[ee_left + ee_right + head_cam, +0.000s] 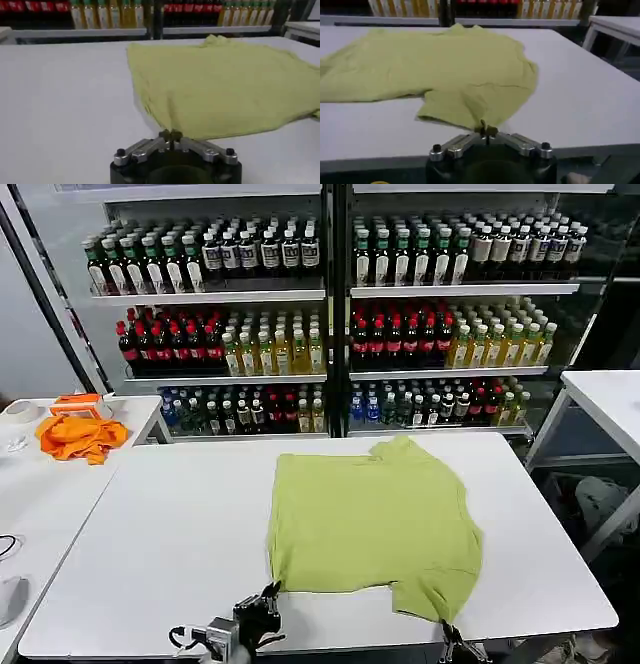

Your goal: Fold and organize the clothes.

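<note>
A white work table [180, 544] stands in front of glass-fronted drinks coolers [330, 314] lined with shelves of bottles [260, 349]. A second white table [40, 484] on the left holds an orange cloth [78, 436]. Another white table [610, 399] stands to the right.

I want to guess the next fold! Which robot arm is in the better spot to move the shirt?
Neither alone, probably: both. The left gripper is shut on the light yellow-green cotton T-shirt at its near left corner, the right gripper on its near right corner, at the white table's front edge.
</note>
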Robot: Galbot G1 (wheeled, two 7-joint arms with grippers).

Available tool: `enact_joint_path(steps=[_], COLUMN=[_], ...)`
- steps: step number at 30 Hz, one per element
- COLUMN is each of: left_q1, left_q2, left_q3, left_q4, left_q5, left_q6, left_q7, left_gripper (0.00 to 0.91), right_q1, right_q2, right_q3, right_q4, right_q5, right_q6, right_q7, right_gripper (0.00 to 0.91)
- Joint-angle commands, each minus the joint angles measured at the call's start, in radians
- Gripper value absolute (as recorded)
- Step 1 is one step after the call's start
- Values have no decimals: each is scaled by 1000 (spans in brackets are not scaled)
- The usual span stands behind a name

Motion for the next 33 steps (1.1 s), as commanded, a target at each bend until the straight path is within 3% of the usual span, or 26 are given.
enact_joint_path(steps=[1,16,33], left_q1=[78,-34,-218], left_q2=[29,98,60], left_q3=[-66,-80,-32], left_q4=[-203,-104,97], left_q5=[-54,-118,-249], left_q6=[-31,-30,4], left_q7=[7,14,-12], left_gripper=[20,20,20], right_q1=[-22,176,386], right_q2=[-11,-99,-138], right_q3=[35,99,72], right_q4=[98,6,-192], right_q5=[6,75,112], right_q6=[6,-34,-55], right_q7=[-1,-7,-5], right_gripper=[0,0,0])
